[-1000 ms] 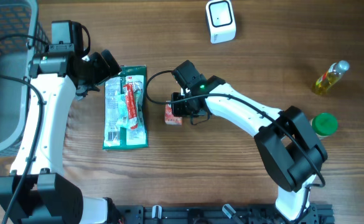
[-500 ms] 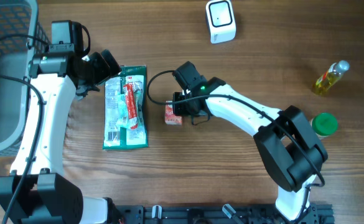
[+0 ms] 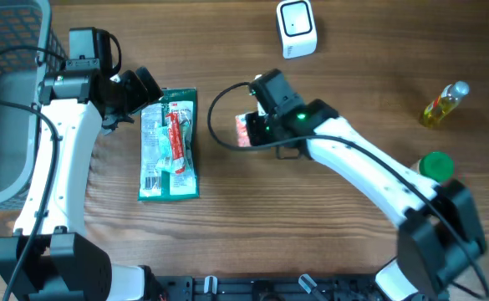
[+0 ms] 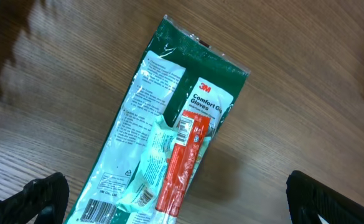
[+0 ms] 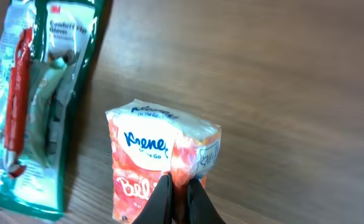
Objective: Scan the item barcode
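R gripper [image 3: 255, 134] is closed, pinching a small tissue pack [image 3: 244, 130] near mid-tabletop [image 3: 336, 251]; in the R wrist view the thin fingers [image 5: 164, 196] are pressed together on the pack's lower edge, where the plastic wrap bunches up. The tissue pack [image 5: 160, 158] is orange-pink w/ a white label in blue print. It's clear of the wood. No barcode legible on the side that shows. A white scanner [image 3: 296, 29] sits at the far edge, well apart from the pack, up and to its right in the overhead view. L gripper [image 3: 134, 94] is wide open, hovering at the top-left corner of a green glove packet [image 3: 169, 144] that lies flat on the tabletop; in the L wrist view both black fingers [image 4: 42, 198] sit at the frame's bottom corners w/ the glove packet [image 4: 169, 140] between them, not touched. The packet carries a red strip along its middle. A grey basket [image 3: 2, 100] is at the far left. An oil bottle [image 3: 443, 104] and a green-lidded jar [image 3: 435, 165] stand at the right side, the jar right beside the R arm in the overhead view.
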Motion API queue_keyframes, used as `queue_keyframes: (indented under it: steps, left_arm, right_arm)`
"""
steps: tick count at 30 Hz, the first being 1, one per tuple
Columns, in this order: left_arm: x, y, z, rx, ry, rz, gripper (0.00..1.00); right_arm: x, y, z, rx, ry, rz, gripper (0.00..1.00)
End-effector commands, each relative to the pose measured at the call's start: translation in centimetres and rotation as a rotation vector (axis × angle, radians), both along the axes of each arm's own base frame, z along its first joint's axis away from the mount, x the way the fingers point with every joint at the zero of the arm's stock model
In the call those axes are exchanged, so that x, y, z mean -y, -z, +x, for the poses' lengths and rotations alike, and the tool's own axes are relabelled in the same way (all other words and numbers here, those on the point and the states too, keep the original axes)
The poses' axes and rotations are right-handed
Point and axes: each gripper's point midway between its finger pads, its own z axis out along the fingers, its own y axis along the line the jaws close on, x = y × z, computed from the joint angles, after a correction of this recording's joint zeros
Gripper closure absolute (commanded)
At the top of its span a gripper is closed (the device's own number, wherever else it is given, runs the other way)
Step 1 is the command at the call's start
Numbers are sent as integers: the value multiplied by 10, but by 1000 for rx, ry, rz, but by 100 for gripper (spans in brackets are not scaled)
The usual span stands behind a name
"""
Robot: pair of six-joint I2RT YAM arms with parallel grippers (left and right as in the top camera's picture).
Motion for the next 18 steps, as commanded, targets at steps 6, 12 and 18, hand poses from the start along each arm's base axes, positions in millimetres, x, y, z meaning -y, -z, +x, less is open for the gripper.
queue_keyframes:
  steps: [6,12,18]
  left_arm:
    - [-1,-1,1,6,13,6,0]
    - [-1,-1,1,6,13,6,0]
    - [-1,-1,1,5,13,6,0]
  right_arm:
    - [128,-26,3,175,13,-782,96]
    - [139,-5,-14,105,127,-860,96]
    - [146,33,-19,60,226,-964,96]
